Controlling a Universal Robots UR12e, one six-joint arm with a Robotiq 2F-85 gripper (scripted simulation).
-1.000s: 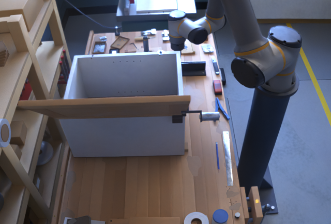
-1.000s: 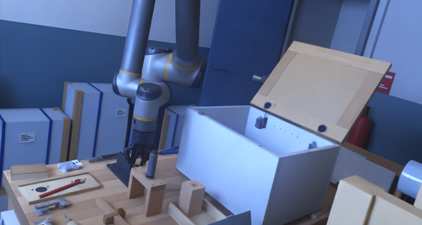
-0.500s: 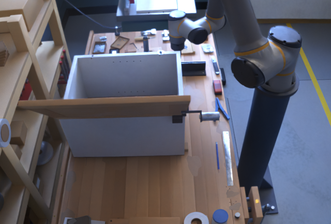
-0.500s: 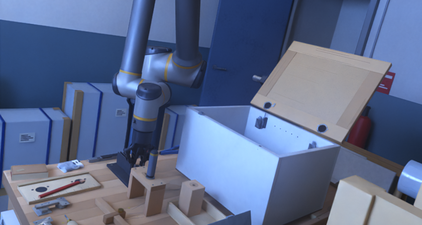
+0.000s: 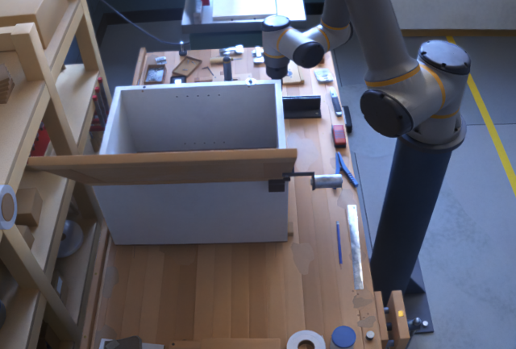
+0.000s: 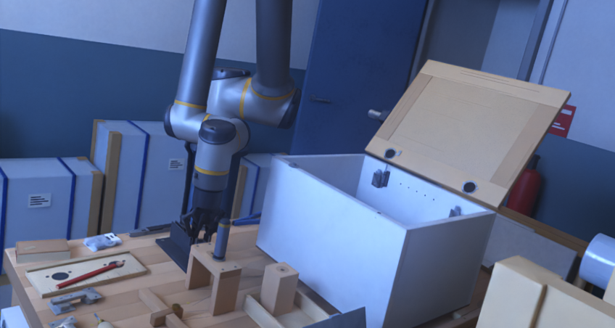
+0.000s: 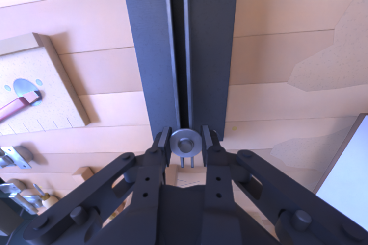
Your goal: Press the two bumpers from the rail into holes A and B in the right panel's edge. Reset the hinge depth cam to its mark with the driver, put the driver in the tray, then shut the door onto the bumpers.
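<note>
At the far end of the bench, behind the white cabinet, the dark rail lies flat with a slot down its middle. At the rail's near end my gripper is closed around a round grey bumper, whose two prongs point down behind it. The cabinet's wooden door stands open, tilted up on its hinges, with a handle sticking out. The driver stands upright in a wooden block just beside the rail. The cabinet hides the gripper in the side camera.
A wooden tray frame lies at the bench's near corner by a small wooden post. A drilling template with a red pencil and loose hinges lie left of the rail. Rulers, a blue pencil and tape rolls lie along the bench's right edge.
</note>
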